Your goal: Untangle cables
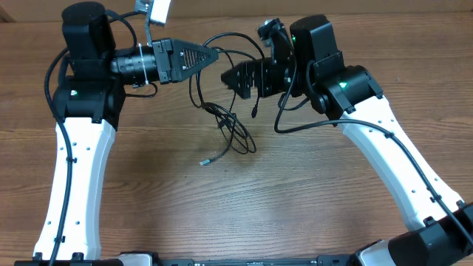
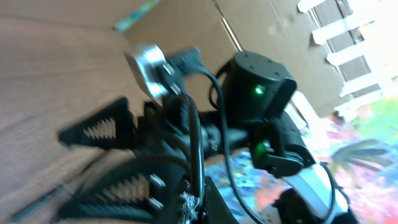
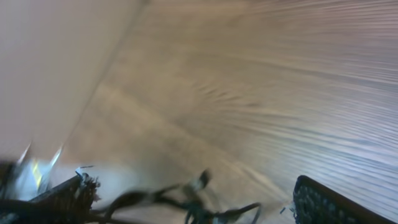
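Several thin black cables (image 1: 233,130) hang in a tangled bunch over the middle of the wooden table, with one silver-tipped plug (image 1: 206,161) lying on the wood. My left gripper (image 1: 213,53) points right above the table and is shut on a cable strand (image 2: 198,143) that runs up out of its jaws (image 2: 194,200). My right gripper (image 1: 230,78) points left, close to the left one. Its fingers are wide apart, and blurred cable loops (image 3: 186,200) hang between them (image 3: 193,208) without being pinched.
A white camera is mounted on the left arm above its gripper. A cardboard wall (image 2: 249,25) stands along the back. The right arm's own thicker black wire (image 1: 310,124) loops down beside its wrist.
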Motion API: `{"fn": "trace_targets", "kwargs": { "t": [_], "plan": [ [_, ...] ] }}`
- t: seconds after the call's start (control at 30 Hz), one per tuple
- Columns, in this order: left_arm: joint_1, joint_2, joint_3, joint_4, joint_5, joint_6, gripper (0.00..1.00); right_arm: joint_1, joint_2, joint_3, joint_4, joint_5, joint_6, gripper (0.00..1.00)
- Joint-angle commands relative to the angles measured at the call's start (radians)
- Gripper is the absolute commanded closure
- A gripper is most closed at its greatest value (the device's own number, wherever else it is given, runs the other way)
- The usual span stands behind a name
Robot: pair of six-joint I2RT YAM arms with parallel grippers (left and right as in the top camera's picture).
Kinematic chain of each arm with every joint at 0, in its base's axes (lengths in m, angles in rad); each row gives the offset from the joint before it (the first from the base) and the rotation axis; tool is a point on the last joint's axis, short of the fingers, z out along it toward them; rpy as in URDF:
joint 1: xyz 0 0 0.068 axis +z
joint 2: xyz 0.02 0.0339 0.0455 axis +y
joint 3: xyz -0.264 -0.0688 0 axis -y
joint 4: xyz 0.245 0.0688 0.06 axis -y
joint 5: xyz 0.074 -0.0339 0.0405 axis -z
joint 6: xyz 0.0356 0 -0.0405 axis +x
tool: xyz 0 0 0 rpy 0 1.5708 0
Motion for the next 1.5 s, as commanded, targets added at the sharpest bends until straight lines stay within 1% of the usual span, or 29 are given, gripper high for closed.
{"fn": "trace_targets", "kwargs": {
  "t": [0.0, 0.03, 0.13, 0.2, 0.23, 0.27, 0.4, 0.57, 0.67, 0.73, 0.8, 0.83, 0.87, 0.93, 1.0, 1.03, 1.07, 1.1, 1.2, 1.23, 1.33, 1.47],
  "plan": [
    [-0.039, -0.018, 0.021, 0.005, 0.107, -0.053, 0.96, -0.001, 0.05, 0.022, 0.008, 0.257, 0.204, 0.07],
    [-0.043, -0.018, 0.021, 0.005, 0.135, -0.052, 0.96, -0.006, 0.064, 0.022, -0.019, 0.365, 0.252, 0.1],
    [-0.042, -0.018, 0.021, 0.005, 0.194, -0.048, 0.96, -0.035, 0.068, 0.022, -0.083, 0.525, 0.322, 0.13],
    [-0.042, -0.018, 0.021, 0.005, 0.201, -0.043, 0.96, -0.061, 0.067, 0.022, -0.111, 0.567, 0.338, 0.19],
    [-0.042, -0.018, 0.021, 0.005, 0.201, -0.042, 0.96, -0.075, 0.067, 0.022, -0.119, 0.57, 0.338, 0.21],
    [-0.042, -0.018, 0.021, 0.005, 0.2, -0.033, 0.96, -0.1, 0.067, 0.022, -0.13, 0.569, 0.339, 0.22],
    [-0.042, -0.018, 0.021, 0.005, 0.199, -0.024, 0.96, -0.178, 0.067, 0.022, -0.146, 0.52, 0.349, 0.22],
    [-0.042, -0.018, 0.021, 0.005, 0.199, -0.013, 0.96, -0.278, 0.067, 0.022, -0.142, 0.376, 0.337, 0.22],
    [-0.042, -0.018, 0.021, 0.003, 0.179, 0.002, 0.96, -0.295, 0.067, 0.022, -0.144, 0.285, 0.281, 0.22],
    [-0.042, -0.018, 0.021, 0.003, 0.156, 0.006, 0.96, -0.295, 0.067, 0.022, -0.163, 0.269, 0.256, 0.22],
    [-0.047, -0.018, 0.02, -0.008, 0.13, 0.036, 0.96, -0.295, 0.067, 0.022, -0.202, 0.27, 0.25, 0.22],
    [-0.053, -0.018, 0.02, -0.055, 0.088, 0.089, 0.96, -0.296, 0.067, 0.022, -0.243, 0.274, 0.249, 0.21],
    [-0.058, -0.018, 0.02, -0.089, 0.058, 0.116, 0.96, -0.298, 0.067, 0.022, -0.261, 0.276, 0.249, 0.21],
    [-0.069, -0.017, 0.02, -0.198, -0.059, 0.189, 0.96, -0.306, 0.067, 0.022, -0.296, 0.277, 0.249, 0.19],
    [-0.084, -0.017, 0.02, -0.307, -0.217, 0.248, 0.96, -0.315, 0.067, 0.022, -0.328, 0.276, 0.245, 0.17],
    [-0.1, -0.017, 0.02, -0.395, -0.389, 0.284, 0.96, -0.323, 0.067, 0.022, -0.355, 0.273, 0.222, 0.16],
    [-0.11, -0.016, 0.02, -0.427, -0.479, 0.293, 0.96, -0.324, 0.067, 0.022, -0.373, 0.272, 0.206, 0.15],
    [-0.137, -0.01, 0.02, -0.465, -0.632, 0.293, 0.96, -0.325, 0.067, 0.022, -0.409, 0.272, 0.193, 0.14],
    [-0.177, 0.005, 0.02, -0.466, -0.723, 0.293, 0.96, -0.322, 0.067, 0.022, -0.435, 0.232, 0.137, 0.12],
    [-0.198, 0.014, 0.02, -0.456, -0.75, 0.289, 0.96, -0.322, 0.067, 0.022, -0.442, 0.135, 0.053, 0.12],
    [-0.236, 0.045, 0.02, -0.432, -0.817, 0.273, 0.96, -0.322, 0.067, 0.022, -0.465, -0.071, -0.11, 0.12],
    [-0.262, 0.085, 0.02, -0.414, -0.873, 0.24, 0.96, -0.321, 0.067, 0.022, -0.51, -0.122, -0.164, 0.12]
  ]
}}
